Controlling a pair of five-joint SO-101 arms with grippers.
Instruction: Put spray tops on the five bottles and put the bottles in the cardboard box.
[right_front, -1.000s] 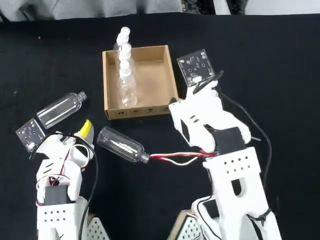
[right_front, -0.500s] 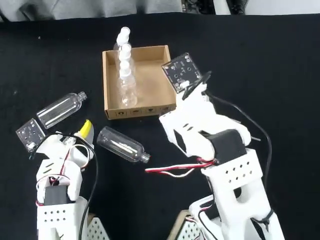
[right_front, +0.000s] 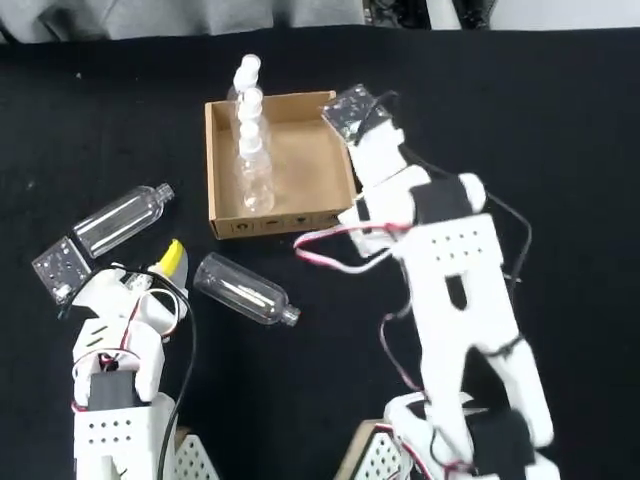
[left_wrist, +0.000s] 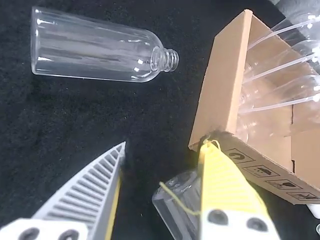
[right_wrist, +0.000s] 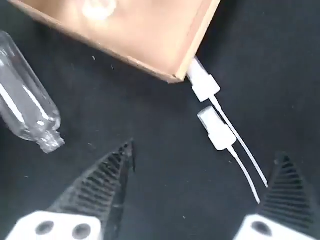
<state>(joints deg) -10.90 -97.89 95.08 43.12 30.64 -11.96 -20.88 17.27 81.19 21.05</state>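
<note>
1. Capped bottles (right_front: 252, 150), three by the count of their white tops, sit in a row inside the box (right_front: 310, 160). They line the wall on the left arm's side. The left wrist view shows their thin tubes through the clear plastic.
2. The box is open-topped cardboard and stands on the far middle of the black table (right_front: 560, 120).
3. Two more bottles have no tops and lie on their sides on the table, outside the box.
   - The near bottle (right_front: 243, 290) lies just in front of the box, with its neck pointing toward the right arm's base.
   - The far bottle (right_front: 122, 218) lies apart from the box, off its left wall, with its neck angled toward the box.
4. Two spray tops (right_wrist: 205, 86) lie loose on the table just beside a front corner of the box. Their long white tubes trail side by side away from it.
5. The right gripper (right_wrist: 205, 155) hangs above the table by that same corner, its fingers spread wide and holding nothing. From above, the right arm stretches up along the box's right wall.
6. The left gripper (left_wrist: 164, 145) sits low, close to its own base, between the two topless bottles. Its fingers are partly open and hold nothing. In its wrist view the yellow finger overlaps the near bottle's base.
</note>
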